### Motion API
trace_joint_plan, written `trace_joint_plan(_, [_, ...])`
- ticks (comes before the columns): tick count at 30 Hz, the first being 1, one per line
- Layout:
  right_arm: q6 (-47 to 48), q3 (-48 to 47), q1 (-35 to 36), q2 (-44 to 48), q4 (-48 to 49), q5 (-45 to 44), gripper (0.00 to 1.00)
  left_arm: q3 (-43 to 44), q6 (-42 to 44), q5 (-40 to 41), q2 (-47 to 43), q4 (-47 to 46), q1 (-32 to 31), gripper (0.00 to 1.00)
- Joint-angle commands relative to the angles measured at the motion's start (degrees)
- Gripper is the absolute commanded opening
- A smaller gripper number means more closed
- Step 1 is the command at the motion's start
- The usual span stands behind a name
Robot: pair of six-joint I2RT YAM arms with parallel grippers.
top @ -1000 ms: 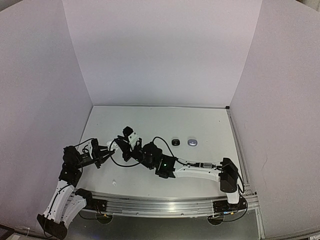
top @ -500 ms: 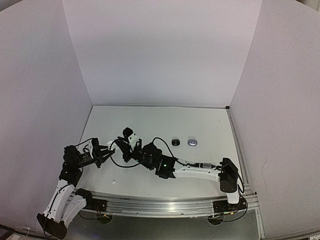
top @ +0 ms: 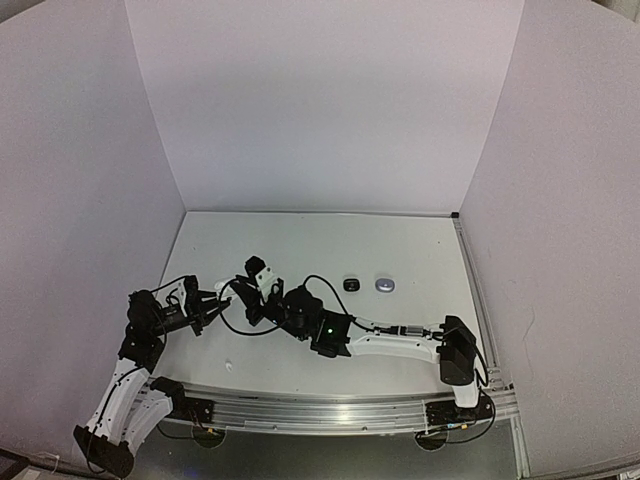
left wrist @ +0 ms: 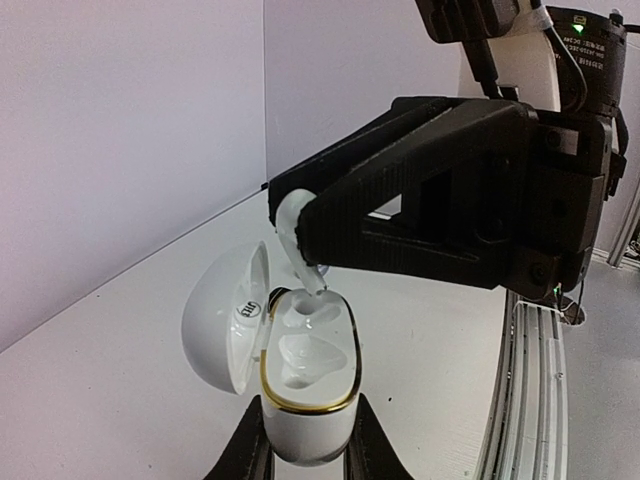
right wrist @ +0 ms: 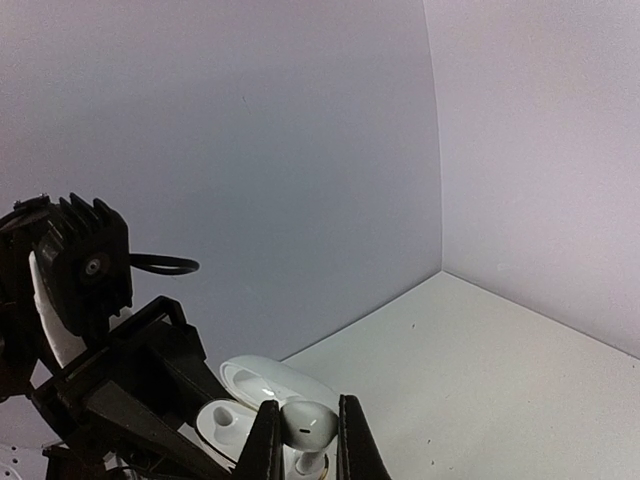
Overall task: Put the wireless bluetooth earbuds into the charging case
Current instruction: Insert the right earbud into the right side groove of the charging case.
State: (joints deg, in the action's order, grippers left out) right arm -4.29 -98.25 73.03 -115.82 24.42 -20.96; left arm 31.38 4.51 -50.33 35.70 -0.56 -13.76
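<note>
1. Progress: the insertion is under way but not finished. The right claw is pinched narrowly on a white earbud, and the stem's tip sits at the mouth of the far well of the white charging case. It is not seated. The near well looks empty.
2. Holder: the left claw is clamped on the lower body of the case and carries it above the near left part of the desk, between the two arms. The lid is open.
3. What is left, by my judgement: push this bud down until it sits flush, then fit its partner. A small white thing lies on the desk near the left arm; it is too small to name.
4. Others: a black case and a silvery grey case rest side by side further right on the desk. Whether they hold buds cannot be told.
5. Pointing: in the left wrist view the earbud's long axis stands nearly upright with a slight lean, rounded head up between the claw's fingers, stem down into the case.
6. Case: its opening faces up, its long axis runs away from the left wrist camera, and its lid swings out to that view's left.
</note>
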Motion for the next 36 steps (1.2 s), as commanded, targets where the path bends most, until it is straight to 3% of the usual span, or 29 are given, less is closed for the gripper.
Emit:
trace_joint_plan(1, [0.25, -3.02, 0.02, -1.44, -0.07, -0.77, 0.00, 2.20, 0.44, -0.16, 0.02, -2.32, 0.16, 0.00])
trace_joint_plan(14, [1.14, -4.14, 0.04, -2.97, -0.48, -3.49, 0.00, 2.14, 0.40, 2.52, -0.71, -2.39, 0.20, 0.00])
trace_joint_plan(24, [6.91, -4.12, 0.66, -4.01, -0.48, -5.04, 0.00, 1.71, -3.13, 3.36, -0.40, -5.29, 0.17, 0.00])
trace_joint_plan(36, [11.07, -5.99, 2.11, -6.90, -0.43, -6.22, 0.00, 0.88, -0.47, 5.62, -1.32, -6.49, 0.17, 0.00])
